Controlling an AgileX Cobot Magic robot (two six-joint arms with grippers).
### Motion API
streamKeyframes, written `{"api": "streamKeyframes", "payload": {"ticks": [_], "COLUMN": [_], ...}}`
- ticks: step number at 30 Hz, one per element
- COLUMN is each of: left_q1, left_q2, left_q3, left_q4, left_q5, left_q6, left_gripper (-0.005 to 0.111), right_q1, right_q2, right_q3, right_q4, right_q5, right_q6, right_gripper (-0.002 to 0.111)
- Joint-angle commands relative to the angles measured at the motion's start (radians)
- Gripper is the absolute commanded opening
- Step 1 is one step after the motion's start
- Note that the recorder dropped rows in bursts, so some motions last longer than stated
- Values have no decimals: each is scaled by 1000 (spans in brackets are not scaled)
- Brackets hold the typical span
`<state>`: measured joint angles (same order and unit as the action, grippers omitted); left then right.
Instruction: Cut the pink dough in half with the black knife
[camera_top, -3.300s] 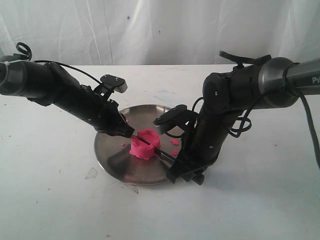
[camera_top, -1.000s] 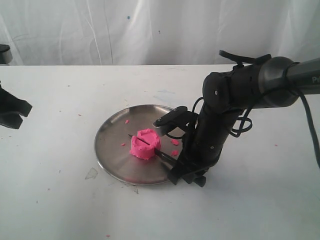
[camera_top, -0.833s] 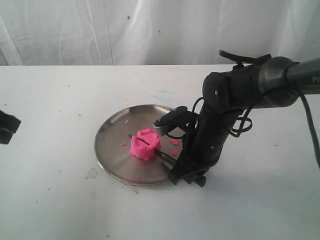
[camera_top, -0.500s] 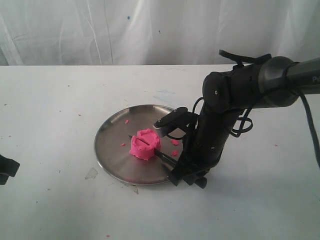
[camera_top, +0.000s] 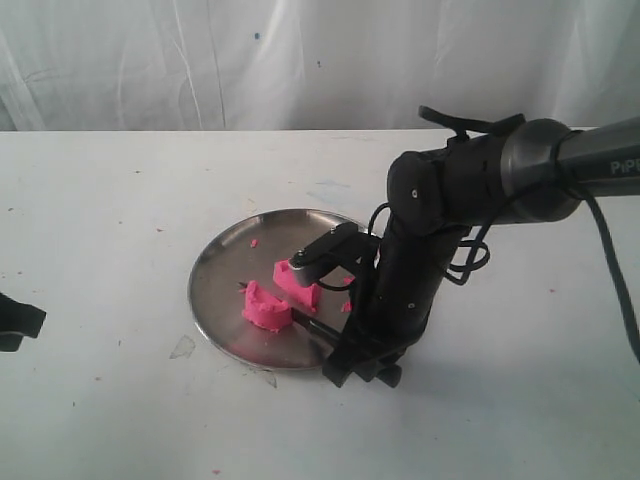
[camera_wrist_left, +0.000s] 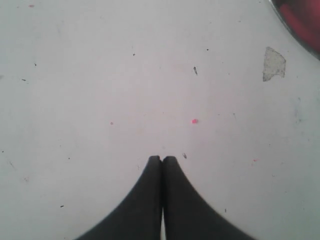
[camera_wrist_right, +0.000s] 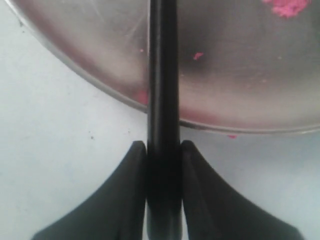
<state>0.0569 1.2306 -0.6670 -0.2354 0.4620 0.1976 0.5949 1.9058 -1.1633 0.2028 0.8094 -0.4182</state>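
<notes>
The pink dough lies on the steel plate (camera_top: 218, 280) as two rough chunks, a near-left one (camera_top: 264, 309) and a far-right one (camera_top: 297, 281), with a gap between them. The black knife (camera_top: 312, 323) lies low across the plate just beside the near chunk, its handle held by my right gripper (camera_top: 340, 345). In the right wrist view that gripper (camera_wrist_right: 163, 146) is shut on the knife's (camera_wrist_right: 162, 75) handle, and the blade runs out over the plate (camera_wrist_right: 225, 75). My left gripper (camera_wrist_left: 162, 159) (camera_top: 15, 325) is shut and empty over bare table, far left of the plate.
Small pink crumbs (camera_top: 348, 281) dot the plate and table. A scuffed patch (camera_wrist_left: 274, 63) marks the white table near the plate's left rim (camera_wrist_left: 300, 20). A white curtain hangs behind the table.
The single slit lump has come apart into two chunks. The right arm and knife have shifted left and nearer. The left gripper has drawn away to the table's far left edge.
</notes>
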Motion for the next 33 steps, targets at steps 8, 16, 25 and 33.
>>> {"api": "streamKeyframes", "payload": {"ticks": [8, 16, 25, 33], "left_q1": [1, 1, 1, 1], "left_q2": [-9, -9, -9, -9], "left_q3": [4, 4, 4, 4], "left_q4": [-20, -24, -25, -26], "left_q5": [9, 9, 9, 11], "left_q6": [3, 3, 6, 6], "left_gripper": [0, 0, 0, 0], "right_q1": [26, 26, 23, 23], "right_q2": [-2, -2, -2, -2], "right_q3": [-2, -2, -2, -2], "right_q4": [-17, -40, -177, -313], "right_q5": [17, -8, -28, -48], "right_q6": [4, 30, 162, 311], "right_gripper": [0, 0, 0, 0]}}
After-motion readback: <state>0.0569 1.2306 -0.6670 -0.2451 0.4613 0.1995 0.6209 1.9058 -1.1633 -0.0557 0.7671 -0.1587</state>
